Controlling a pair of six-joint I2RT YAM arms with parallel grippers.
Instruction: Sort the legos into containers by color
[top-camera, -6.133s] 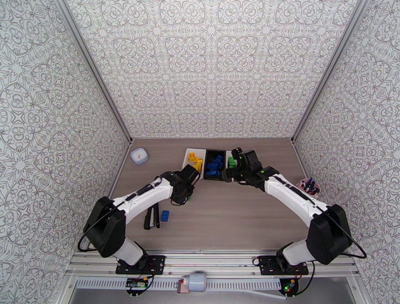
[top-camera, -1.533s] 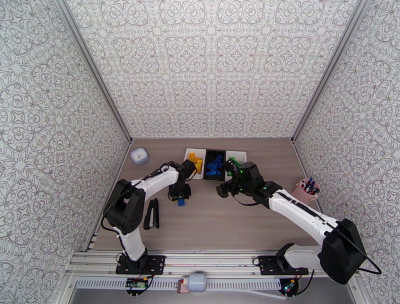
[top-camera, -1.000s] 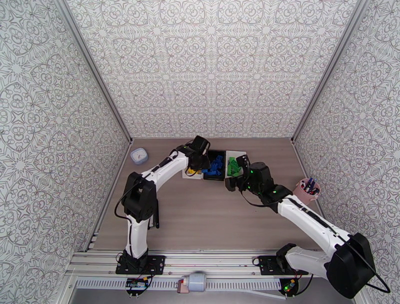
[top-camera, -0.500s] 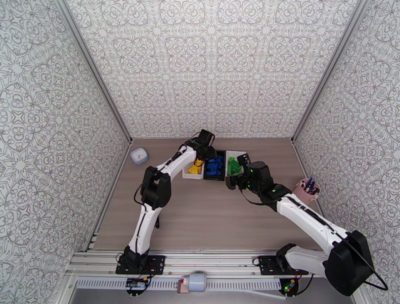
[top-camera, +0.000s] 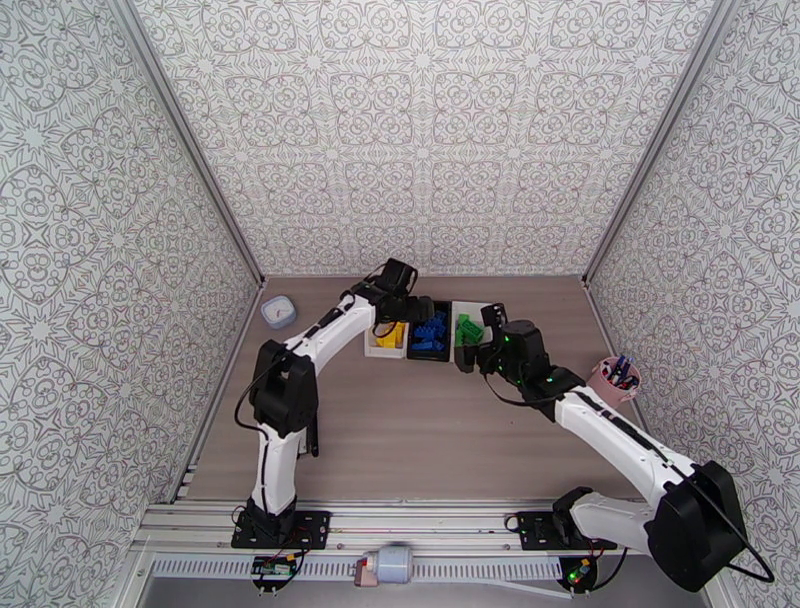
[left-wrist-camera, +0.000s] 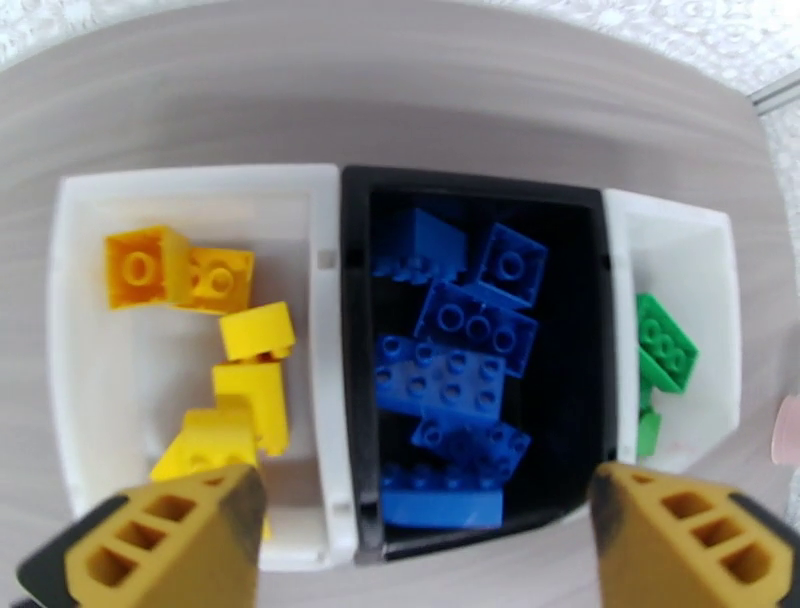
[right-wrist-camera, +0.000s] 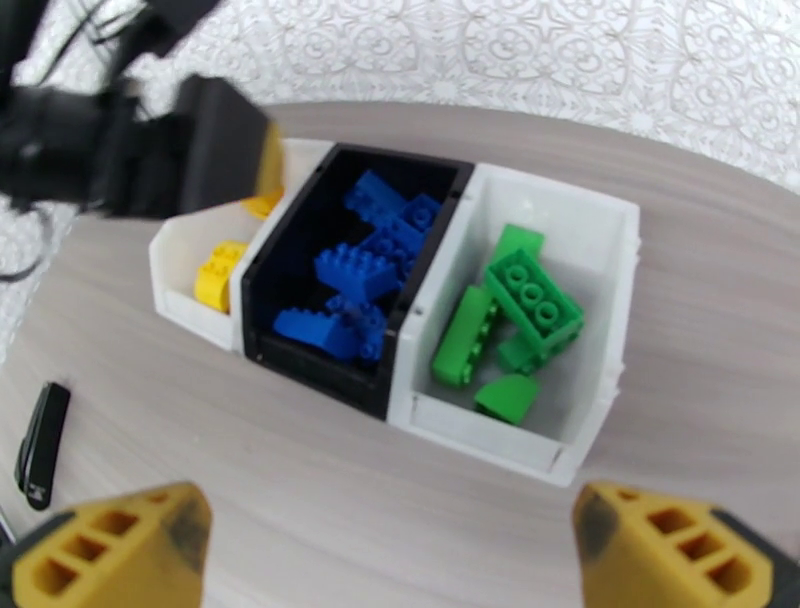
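Fingers (left-wrist-camera: 165, 545) of left gripper (left-wrist-camera: 420, 540): spread, released, empty — black container (left-wrist-camera: 358, 400) of blue legos (left-wrist-camera: 455, 370) between them, yellow legos (left-wrist-camera: 250, 390) just beside one finger. Right gripper (right-wrist-camera: 390, 550): fingers spread, empty — green legos (right-wrist-camera: 530, 295) ahead in white container (right-wrist-camera: 610, 300), black tool (right-wrist-camera: 40, 440) on bench (right-wrist-camera: 300, 480) near one finger.

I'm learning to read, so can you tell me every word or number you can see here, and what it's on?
No words, numbers or signs can be read in these pictures.
Studs on the blue bricks: too blurred to show any lettering.
Black bin and white bin: no label visible on the walls that show.
Pink cup of pens: too small to tell.
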